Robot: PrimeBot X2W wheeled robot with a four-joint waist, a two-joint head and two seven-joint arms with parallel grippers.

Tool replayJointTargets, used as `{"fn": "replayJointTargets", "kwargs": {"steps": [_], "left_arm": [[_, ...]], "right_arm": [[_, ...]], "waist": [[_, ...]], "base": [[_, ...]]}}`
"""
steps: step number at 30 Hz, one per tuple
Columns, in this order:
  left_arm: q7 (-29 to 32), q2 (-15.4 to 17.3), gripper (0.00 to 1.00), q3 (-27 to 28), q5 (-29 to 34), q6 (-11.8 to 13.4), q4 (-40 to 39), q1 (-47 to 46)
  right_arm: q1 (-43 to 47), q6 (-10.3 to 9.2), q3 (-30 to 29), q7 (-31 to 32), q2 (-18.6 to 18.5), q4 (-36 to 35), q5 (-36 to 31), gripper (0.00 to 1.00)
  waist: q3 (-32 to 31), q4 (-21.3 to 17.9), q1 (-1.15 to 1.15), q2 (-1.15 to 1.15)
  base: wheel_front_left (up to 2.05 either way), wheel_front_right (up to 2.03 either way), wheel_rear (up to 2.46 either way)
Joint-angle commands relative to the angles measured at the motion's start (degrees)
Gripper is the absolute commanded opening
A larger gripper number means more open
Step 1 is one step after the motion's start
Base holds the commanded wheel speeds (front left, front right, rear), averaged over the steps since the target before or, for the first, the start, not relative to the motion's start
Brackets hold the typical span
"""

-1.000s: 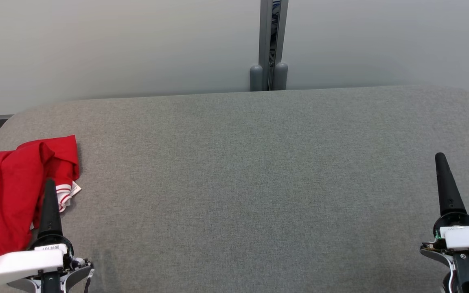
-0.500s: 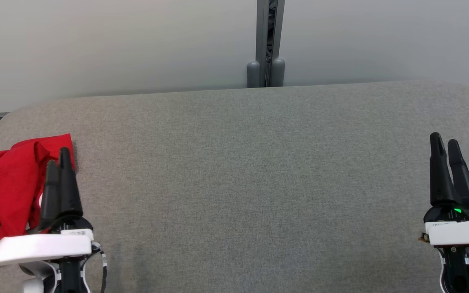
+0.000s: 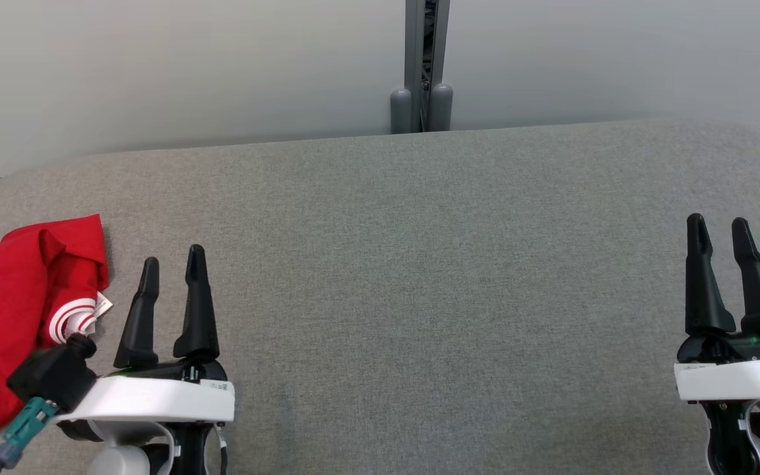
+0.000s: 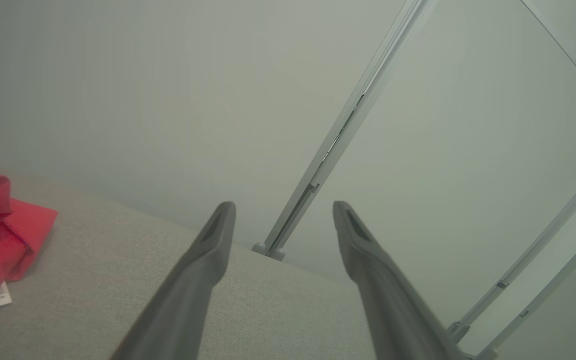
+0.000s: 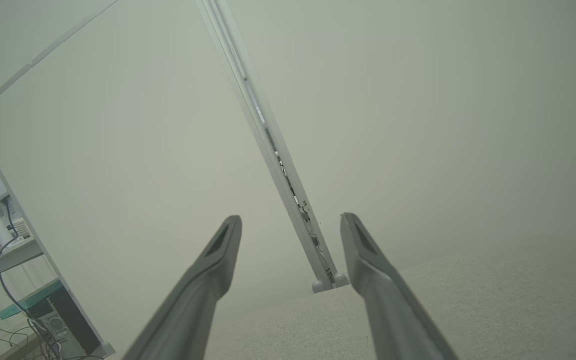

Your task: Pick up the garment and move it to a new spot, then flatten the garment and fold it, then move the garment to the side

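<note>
Left claw [image 3: 173, 255] and right claw [image 3: 717, 220] both released; red garment [image 3: 4, 316] not yet picked up.
It lies crumpled on the grey surface [image 3: 419, 264], just left of the left claw: best to swing over, drop low, pinch a thick fold. Its white tag [image 3: 103, 305] by the striped cuff is too small to read.

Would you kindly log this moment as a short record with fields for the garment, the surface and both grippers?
garment: red, bunched, white-striped cuff showing, at the surface's left end
surface: grey, fabric-covered
left gripper: open, empty, right of the garment, apart from it
right gripper: open, empty, over the surface's right end
</note>
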Motion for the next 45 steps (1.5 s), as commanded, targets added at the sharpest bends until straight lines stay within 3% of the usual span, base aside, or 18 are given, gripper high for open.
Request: {"fn": "replayJointTargets", "kwargs": {"steps": [1, 6, 24, 36, 45], "left_arm": [[-0.54, 0.37, 1.00, -0.49, 2.03, 0.48, -0.33, -1.42], [-1.24, 0.40, 1.00, -2.81, 7.03, 1.76, 1.69, -1.18], [-3.52, 0.49, 1.00, -5.27, 14.37, 4.65, 6.61, -0.20], [-4.88, 0.55, 1.00, -7.04, 15.97, 3.28, 12.42, 0.32], [-5.86, 0.59, 1.00, -8.14, 19.35, 3.91, 13.17, 0.02]], "right_arm": [[-0.77, 0.30, -0.67, -0.38, -0.17, -0.17, -2.21, 1.00], [-0.25, 0.30, -1.26, -0.61, 0.39, 1.99, -6.75, 1.00], [-0.32, 0.32, -1.39, -1.23, 2.16, 8.18, -17.85, 1.00], [-0.24, 0.33, -2.51, -1.48, 3.13, 10.95, -21.77, 1.00], [-0.56, 0.35, -2.97, -1.82, 3.95, 12.67, -25.17, 1.00]], "waist": [[0.07, -0.13, 0.00, 0.00], [0.27, -0.55, 0.00, 0.00], [0.39, -1.09, 0.00, 0.00], [0.10, -1.03, 0.00, 0.00], [0.01, -1.05, 0.00, 0.00]], "base": [[0.00, 0.00, 0.00], [0.00, 0.00, 0.00], [0.00, 0.00, 0.00], [0.00, 0.00, 0.00], [0.00, 0.00, 0.00]]}}
